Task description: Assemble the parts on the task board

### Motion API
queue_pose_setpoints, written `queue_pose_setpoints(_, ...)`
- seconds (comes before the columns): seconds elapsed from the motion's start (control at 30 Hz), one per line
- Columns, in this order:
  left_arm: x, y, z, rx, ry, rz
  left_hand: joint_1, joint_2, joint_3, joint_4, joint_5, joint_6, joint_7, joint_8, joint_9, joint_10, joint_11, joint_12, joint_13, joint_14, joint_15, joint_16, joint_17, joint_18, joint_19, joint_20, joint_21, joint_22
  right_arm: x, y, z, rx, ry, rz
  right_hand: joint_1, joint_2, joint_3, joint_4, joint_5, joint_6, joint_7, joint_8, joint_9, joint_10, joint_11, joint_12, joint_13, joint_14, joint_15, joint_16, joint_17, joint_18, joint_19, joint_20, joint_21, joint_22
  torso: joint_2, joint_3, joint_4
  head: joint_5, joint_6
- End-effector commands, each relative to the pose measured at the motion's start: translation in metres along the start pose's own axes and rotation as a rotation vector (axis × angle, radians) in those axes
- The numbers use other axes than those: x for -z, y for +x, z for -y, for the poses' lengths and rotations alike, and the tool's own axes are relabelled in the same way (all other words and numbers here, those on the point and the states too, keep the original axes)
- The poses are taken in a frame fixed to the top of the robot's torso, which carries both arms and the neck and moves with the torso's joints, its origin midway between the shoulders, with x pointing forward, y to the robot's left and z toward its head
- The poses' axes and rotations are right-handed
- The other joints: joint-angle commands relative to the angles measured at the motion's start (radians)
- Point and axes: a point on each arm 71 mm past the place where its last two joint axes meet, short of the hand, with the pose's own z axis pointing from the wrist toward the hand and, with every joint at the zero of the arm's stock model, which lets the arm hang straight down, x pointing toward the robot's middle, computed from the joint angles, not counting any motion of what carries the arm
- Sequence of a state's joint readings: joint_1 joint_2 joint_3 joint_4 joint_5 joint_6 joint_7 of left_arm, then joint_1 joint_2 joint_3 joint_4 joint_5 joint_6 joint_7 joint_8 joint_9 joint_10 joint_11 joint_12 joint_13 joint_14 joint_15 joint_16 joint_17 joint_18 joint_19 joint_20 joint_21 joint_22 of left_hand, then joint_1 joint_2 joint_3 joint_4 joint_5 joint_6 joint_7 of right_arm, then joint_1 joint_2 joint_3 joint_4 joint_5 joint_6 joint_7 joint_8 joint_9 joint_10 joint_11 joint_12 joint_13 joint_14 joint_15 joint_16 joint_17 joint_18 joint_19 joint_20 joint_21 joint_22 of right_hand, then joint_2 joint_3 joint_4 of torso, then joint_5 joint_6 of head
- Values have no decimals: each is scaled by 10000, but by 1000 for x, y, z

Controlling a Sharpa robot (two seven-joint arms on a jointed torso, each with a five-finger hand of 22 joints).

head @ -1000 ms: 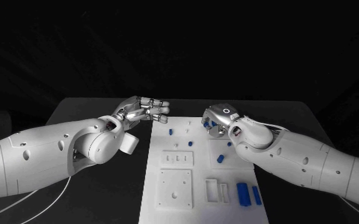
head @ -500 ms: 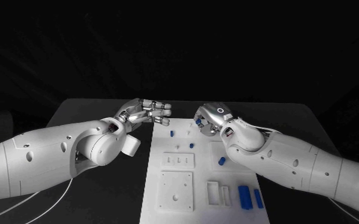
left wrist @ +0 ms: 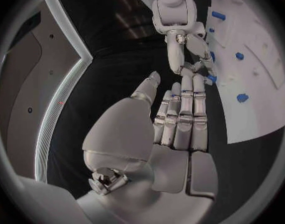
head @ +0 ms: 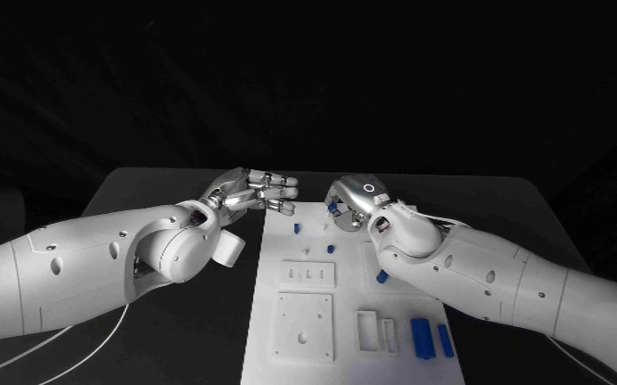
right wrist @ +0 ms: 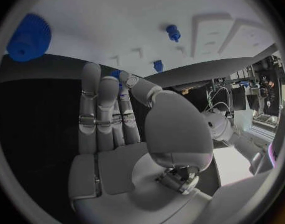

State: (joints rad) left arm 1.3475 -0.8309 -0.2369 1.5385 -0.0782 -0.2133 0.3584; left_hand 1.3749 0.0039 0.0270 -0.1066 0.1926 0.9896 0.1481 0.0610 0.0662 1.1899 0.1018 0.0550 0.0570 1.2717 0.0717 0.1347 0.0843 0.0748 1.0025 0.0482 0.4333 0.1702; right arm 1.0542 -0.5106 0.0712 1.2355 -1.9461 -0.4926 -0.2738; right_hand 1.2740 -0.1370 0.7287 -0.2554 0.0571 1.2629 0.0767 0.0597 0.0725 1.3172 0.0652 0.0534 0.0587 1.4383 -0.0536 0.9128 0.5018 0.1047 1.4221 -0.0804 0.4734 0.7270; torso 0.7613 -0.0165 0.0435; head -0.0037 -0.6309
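Black table [head: 154, 191]: right hand [head: 349, 203] pinches blue part [right wrist: 117, 74]; left hand [head: 247, 191] empty, fingers straight.

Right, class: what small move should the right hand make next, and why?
Probably lower the right hand gently toward the task board. It seems to pinch a small blue part over the board's far end, while the left hand holds nothing beside it.
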Motion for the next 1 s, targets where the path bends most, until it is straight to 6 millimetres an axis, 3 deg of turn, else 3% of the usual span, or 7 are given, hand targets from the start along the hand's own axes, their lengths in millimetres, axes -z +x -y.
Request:
queue_pose_setpoints(0.03, -1, 3, 2, 44, 70, -154, -26, 78, -70, -3, 22, -56, 19, 16, 10, -36, 36, 46, 15, -49, -30, 55, -13, -27, 1, 28, -6, -12, -2, 2, -1, 96, -45, -101, 44, 50, -39, -47, 70, 45, 34, 37, 11, 362, -342, 57, 47, 4, -80, -64, 18, 104, 36, -58, -75, 35, -1, 5, 17, 5, -17)
queue_pose_setpoints(0.2, -2, 3, 2, 46, 66, -164, -26, 78, -70, -3, 22, -56, 19, 16, 10, -36, 36, 46, 15, -49, -30, 55, -13, -27, 1, 28, -6, -12, -4, 5, -2, 136, -18, -186, 34, 55, -50, -55, 90, 41, 36, 38, 11, 358, -341, 58, 48, 3, -80, -68, 20, 102, 42, -59, -102, 61, 22, -6, 38, 18, -28)
queue_pose_setpoints(0.63, -1, 4, 2, 55, 65, -193, -26, 78, -70, -3, 22, -56, 19, 16, 10, -36, 36, 46, 15, -49, -30, 55, -13, -27, 1, 28, -6, -12, -7, 9, -3, 200, -48, -456, 10, 78, -102, -84, 156, 34, 39, 38, 11, 353, -341, 57, 48, 4, -83, -83, 21, 100, 56, -61, -170, 135, 16, -2, 7, 56, -84)
queue_pose_setpoints(1.0, -1, 5, 2, 60, 68, -208, -26, 78, -70, -3, 22, -56, 19, 16, 10, -36, 36, 46, 15, -49, -30, 55, -13, -27, 1, 28, -6, -12, -8, 12, -6, 224, -125, -614, -15, 111, -140, -123, 223, 26, 41, 37, 10, 346, -339, 57, 47, 4, -87, -90, 29, 98, 77, -64, -248, 227, 36, -9, 37, 90, -130)
